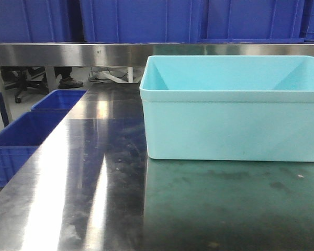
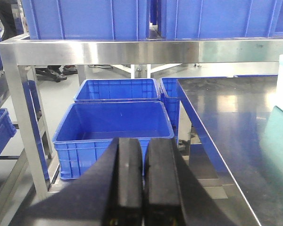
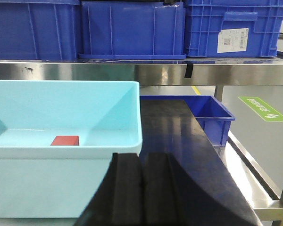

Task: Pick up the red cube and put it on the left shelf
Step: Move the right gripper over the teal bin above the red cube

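The small red cube (image 3: 64,140) sits on the floor of the pale turquoise plastic bin (image 3: 61,108) on the steel bench (image 3: 170,122), ahead and left of the right jaws and below the rim. The left jaws and right jaws alike are pressed together, empty. The right arm looks nearer, as the left wrist faces blue plastic crates (image 2: 85,155) beside the bench.

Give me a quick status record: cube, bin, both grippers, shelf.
red cube: on the floor of the light blue bin, shown by the right wrist view only
light blue bin: open-topped, on the steel table
left gripper: shut, empty, pointing at the blue floor crates left of the table
right gripper: shut, empty, facing the bin
steel shelf: above the table, carrying blue crates
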{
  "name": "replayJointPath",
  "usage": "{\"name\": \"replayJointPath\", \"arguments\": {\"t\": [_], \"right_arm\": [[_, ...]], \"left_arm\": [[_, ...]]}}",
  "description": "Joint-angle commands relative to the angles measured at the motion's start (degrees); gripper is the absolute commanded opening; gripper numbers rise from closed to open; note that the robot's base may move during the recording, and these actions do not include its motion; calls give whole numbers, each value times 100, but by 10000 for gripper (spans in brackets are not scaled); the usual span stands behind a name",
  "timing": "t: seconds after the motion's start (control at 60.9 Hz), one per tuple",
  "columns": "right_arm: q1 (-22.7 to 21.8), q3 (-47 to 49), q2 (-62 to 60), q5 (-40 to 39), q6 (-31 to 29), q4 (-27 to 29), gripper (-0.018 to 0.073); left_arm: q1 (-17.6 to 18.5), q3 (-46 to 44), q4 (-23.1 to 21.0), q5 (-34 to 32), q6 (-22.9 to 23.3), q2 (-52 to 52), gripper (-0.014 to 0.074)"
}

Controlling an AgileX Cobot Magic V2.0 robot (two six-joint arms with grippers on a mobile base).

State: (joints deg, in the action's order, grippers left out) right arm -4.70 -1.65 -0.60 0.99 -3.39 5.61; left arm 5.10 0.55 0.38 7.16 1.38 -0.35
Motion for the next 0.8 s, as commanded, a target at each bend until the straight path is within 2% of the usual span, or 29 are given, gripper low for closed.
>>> {"name": "replayJointPath", "arguments": {"t": [0.0, 0.788], "right_arm": [[-6, 95, -122, -474, -28, 11, 48], [-6, 95, -122, -509, -28, 11, 48]], "left_arm": [[31, 132, -38, -501, 5, -84, 102], [31, 132, -38, -501, 5, -84, 102]]}}
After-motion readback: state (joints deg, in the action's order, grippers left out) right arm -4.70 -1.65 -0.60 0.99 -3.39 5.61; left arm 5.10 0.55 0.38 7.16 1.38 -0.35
